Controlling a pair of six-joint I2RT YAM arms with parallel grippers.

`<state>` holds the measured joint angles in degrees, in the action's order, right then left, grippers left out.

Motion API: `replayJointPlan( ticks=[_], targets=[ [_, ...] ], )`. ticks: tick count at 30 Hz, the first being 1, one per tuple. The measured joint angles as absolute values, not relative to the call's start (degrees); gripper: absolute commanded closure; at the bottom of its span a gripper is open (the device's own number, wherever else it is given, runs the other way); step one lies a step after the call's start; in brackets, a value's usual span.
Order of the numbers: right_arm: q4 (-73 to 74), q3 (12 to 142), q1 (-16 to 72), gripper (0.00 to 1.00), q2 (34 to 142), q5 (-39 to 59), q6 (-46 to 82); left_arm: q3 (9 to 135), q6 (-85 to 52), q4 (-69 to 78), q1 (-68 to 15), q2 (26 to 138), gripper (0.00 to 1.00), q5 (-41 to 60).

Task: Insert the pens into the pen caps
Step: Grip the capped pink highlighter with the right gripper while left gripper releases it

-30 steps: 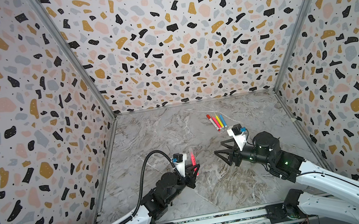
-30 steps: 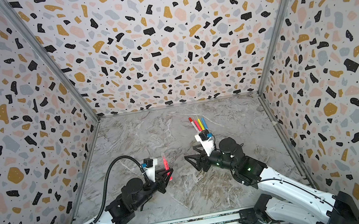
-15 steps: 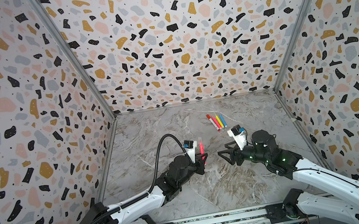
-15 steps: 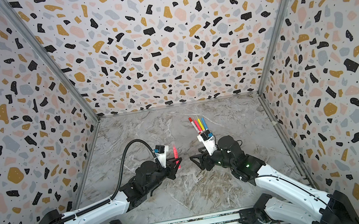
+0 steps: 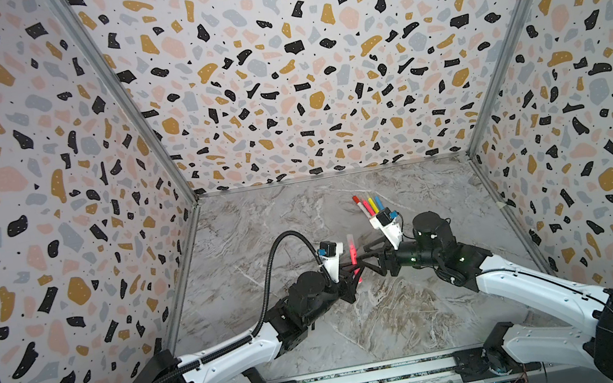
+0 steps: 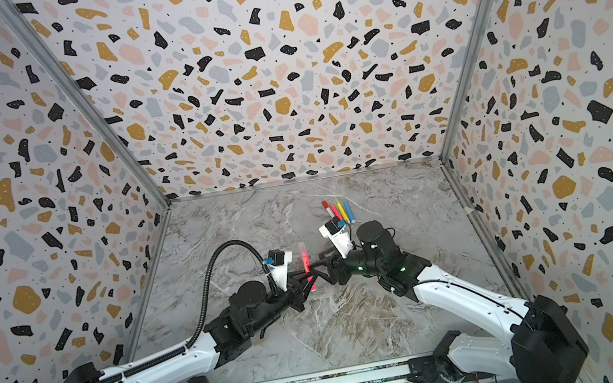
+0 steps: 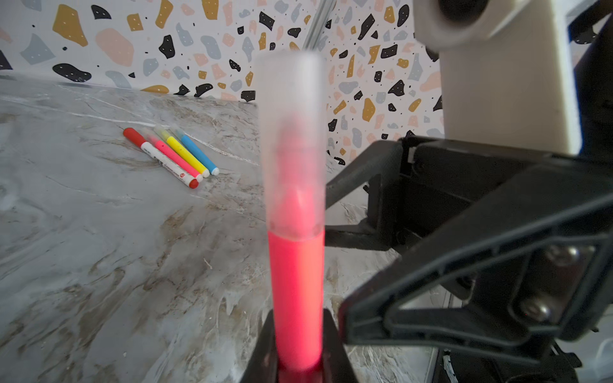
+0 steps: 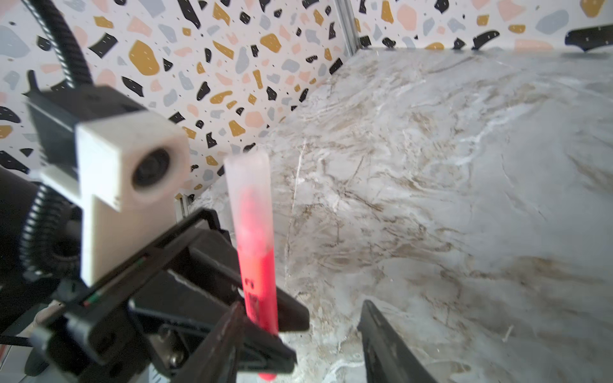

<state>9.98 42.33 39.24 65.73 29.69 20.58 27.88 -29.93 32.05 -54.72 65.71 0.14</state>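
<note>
**Pink marker upright in my left pincer, right pincer spread beside it**

Nearest me, at lower centre in both top views, my left pincer point(image 5: 352, 273) is clamped tight on the lower end of a neon pink marker point(image 5: 353, 251). The marker stands upright above the marble table point(image 5: 362, 331). My right pincer point(image 5: 365, 257) comes in from the right, level with the marker's barrel, with its jaws parted wider than the marker.

From above, the marker is only a thin pink stick with a pale top. My left wrist view shows that top to be a frosted cap point(image 7: 290, 142) seated on the marker, with the pink tip dim inside it. My right wrist view adds dark print on the barrel. It also shows my right fingers point(image 8: 381, 345) low in the frame, one just beside the marker and one well off to the right. I cannot tell whether the nearer finger touches the marker.

Farther back, a row of four markers point(image 5: 369, 204) lies on the table, its near end hidden in the top views behind my right wrist camera. My left wrist view shows the whole row at middle left, side by side:
- a white-bodied marker point(image 7: 162, 159) wearing a red cap point(image 7: 133, 136)
- a pink marker point(image 7: 175, 158)
- a yellow marker point(image 7: 184, 152)
- a blue marker point(image 7: 197, 152)

The three coloured markers appear to have pale caps on their far ends.
</note>
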Motion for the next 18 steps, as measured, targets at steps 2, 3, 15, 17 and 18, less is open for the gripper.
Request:
replayJointPlan(
  ticks=[2,3,15,17,18],
  targets=[
    [11.2,42.7,39.3,0.49,66.2,31.0,20.8,27.6,-30.1,32.3,-55.3,65.3,1.00,0.1],
    [11.6,42.7,39.3,0.52,66.5,31.6,21.1,27.4,-30.1,32.4,-55.5,65.2,1.00,0.0],
    [13.7,42.9,43.0,0.93,69.1,32.8,21.6,27.1,-30.2,29.6,-56.2,62.9,0.47,-2.9],
    [13.5,42.9,42.8,0.94,69.0,30.9,21.6,27.1,-30.2,28.1,-56.4,62.0,0.39,-4.7],
    [13.1,42.9,42.4,0.93,69.0,30.0,21.5,27.1,-30.3,27.4,-56.4,61.5,0.37,-5.9]
  ],
)
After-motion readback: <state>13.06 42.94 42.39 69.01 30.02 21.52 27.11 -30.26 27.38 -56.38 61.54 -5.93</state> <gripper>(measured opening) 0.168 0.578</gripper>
